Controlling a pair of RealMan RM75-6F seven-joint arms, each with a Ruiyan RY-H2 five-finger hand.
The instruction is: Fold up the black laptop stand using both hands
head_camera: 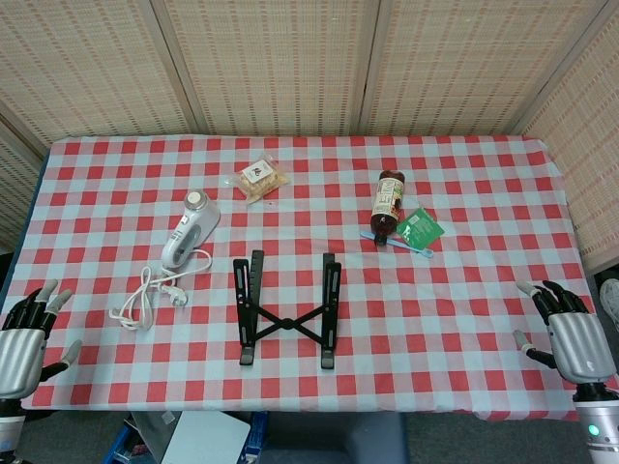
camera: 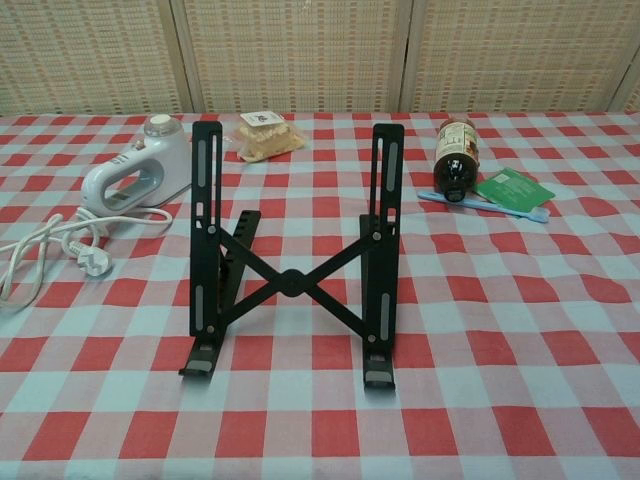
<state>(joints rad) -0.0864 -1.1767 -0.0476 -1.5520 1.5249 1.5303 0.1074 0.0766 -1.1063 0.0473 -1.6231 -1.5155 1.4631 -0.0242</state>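
The black laptop stand [head_camera: 288,312] stands spread open near the middle of the table's [head_camera: 464,319] front edge, its two slotted rails apart and joined by a crossed brace. The left hand [head_camera: 26,333] hovers at the front left corner, fingers apart, holding nothing. The right hand [head_camera: 569,333] waits at the front right corner, fingers likewise spread and empty. Both are well apart from the stand. Behind it to the left lies a white hand mixer [head_camera: 190,228] with its cord [head_camera: 155,290] looped toward the front. Toward the far edge sits a clear snack bag [head_camera: 261,180] with a small label, too small to read. To the right lies a brown bottle [head_camera: 388,204] on its side, label unreadable, beside a green packet [head_camera: 420,229] and a blue toothbrush [head_camera: 398,244].
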